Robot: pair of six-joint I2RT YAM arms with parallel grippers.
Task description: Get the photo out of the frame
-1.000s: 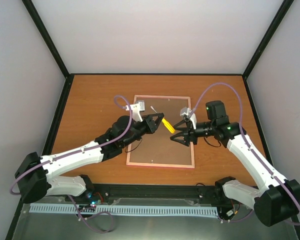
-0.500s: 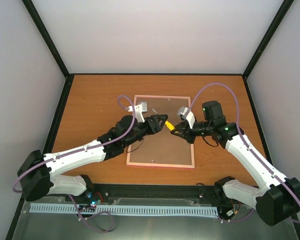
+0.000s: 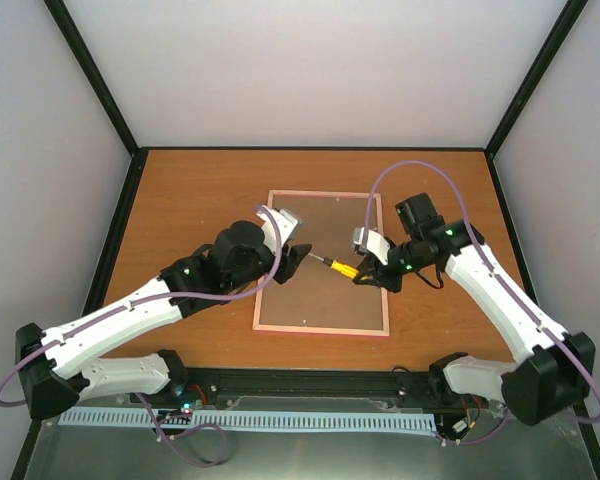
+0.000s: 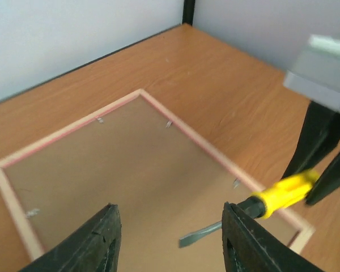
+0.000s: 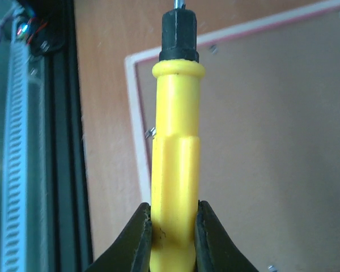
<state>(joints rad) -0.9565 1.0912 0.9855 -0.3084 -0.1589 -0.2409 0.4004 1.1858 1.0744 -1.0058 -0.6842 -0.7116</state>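
Observation:
The frame (image 3: 320,329) lies face down in the middle of the table, its thin pink border around a brown backing panel (image 3: 315,290). The photo is hidden under that panel. My right gripper (image 3: 365,275) is shut on the handle of a yellow-handled screwdriver (image 3: 346,269), held well above the frame's right half with the blade pointing left. In the right wrist view the fingers (image 5: 140,232) clamp the yellow handle (image 5: 175,141). My left gripper (image 3: 298,258) hangs open over the frame's left edge, with nothing between its jaws. The screwdriver (image 4: 283,190) shows just beyond its right finger.
Small metal tabs (image 4: 169,123) sit along the inside of the frame's border (image 4: 198,141). A black rail (image 3: 310,380) runs along the table's near edge. White walls with black posts close in the back and sides. A purple cable (image 3: 420,170) loops above the right arm.
The screwdriver passed from my left gripper to my right. The right gripper shut on the handle and drew it right; the left gripper opened and pulled back to the left.

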